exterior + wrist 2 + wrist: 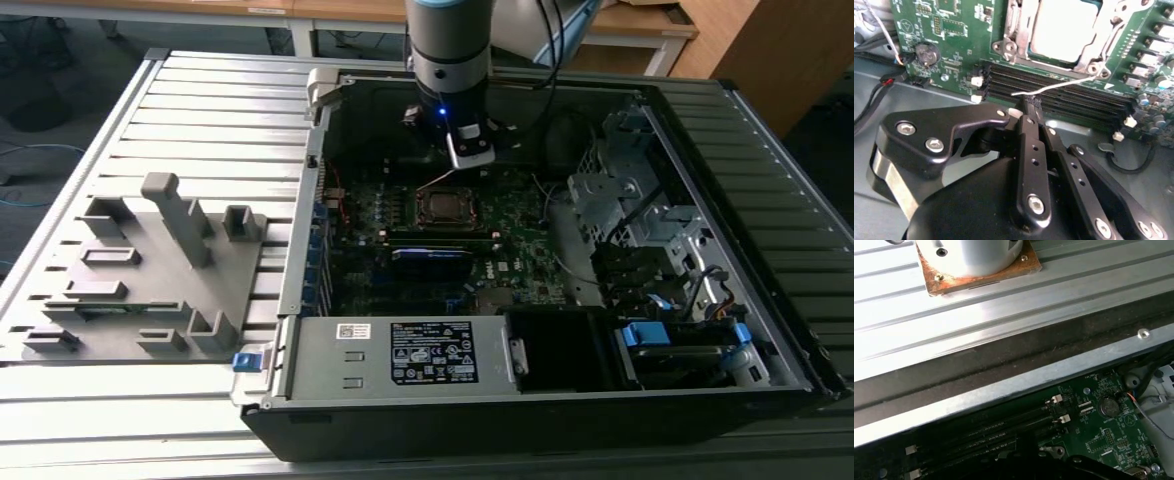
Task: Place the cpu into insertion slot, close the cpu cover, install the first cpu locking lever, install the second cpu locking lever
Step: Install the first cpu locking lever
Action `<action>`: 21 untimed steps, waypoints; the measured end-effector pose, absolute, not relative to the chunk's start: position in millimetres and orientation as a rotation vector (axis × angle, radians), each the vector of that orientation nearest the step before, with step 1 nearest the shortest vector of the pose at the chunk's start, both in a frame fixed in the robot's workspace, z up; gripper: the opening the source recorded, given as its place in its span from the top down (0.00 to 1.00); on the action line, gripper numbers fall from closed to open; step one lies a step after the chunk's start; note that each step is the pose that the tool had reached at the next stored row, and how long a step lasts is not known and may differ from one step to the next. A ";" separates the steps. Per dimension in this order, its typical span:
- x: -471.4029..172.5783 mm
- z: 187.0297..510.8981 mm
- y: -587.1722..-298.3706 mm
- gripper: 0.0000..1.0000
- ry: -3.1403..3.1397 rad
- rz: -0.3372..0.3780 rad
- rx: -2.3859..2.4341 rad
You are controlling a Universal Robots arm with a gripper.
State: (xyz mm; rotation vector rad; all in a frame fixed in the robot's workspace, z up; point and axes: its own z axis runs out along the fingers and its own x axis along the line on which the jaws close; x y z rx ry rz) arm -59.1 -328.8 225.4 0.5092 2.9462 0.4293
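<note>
Open computer case point(727, 140) lies flat on a ribbed metal table point(214, 100), with the arm coming down into it near the case's far wall. A grey fixture block point(160, 260) sits on the table towards the exterior view's left, just beside the case. The cpu point(1064, 27) is already seated in the insertion slot point(1004, 48) on the green motherboard point(949, 30), its dull silver top showing through the window of the cpu cover point(1102, 42). The cover lies flat, closed over the chip. Black memory slots point(1064, 100) run between the slot and the board's edge. They also show in the first wrist view point(1004, 427), next to a coin battery point(1108, 405) near a corner of the board. The gripper point(1030, 104) has its two black fingers together at the tip, apparently pinched on the thin wire locking lever point(1069, 82). The lever is raised off the board and slants from beside the cover out over the memory slots. In the exterior view the gripper point(470, 158) hangs just beyond the slot's far edge, and the lever point(438, 180) angles up to it. A power supply box point(400, 355) fills the near edge of the case.
</note>
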 end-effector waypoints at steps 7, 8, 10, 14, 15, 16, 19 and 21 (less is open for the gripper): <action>-69.4 224.9 -328.8 0.89 2.933 0.431 0.504; -69.9 224.9 -328.8 0.89 2.931 0.431 0.503; -70.6 224.8 -328.9 0.89 2.927 0.432 0.502; -70.6 224.7 -331.8 0.89 2.927 0.430 0.502; -70.6 224.7 -332.8 0.89 2.927 0.430 0.502; -70.6 224.7 -333.6 0.89 2.927 0.430 0.502; -70.6 223.4 -334.7 0.89 2.924 0.430 0.501; -70.6 221.5 -335.0 0.89 2.921 0.430 0.501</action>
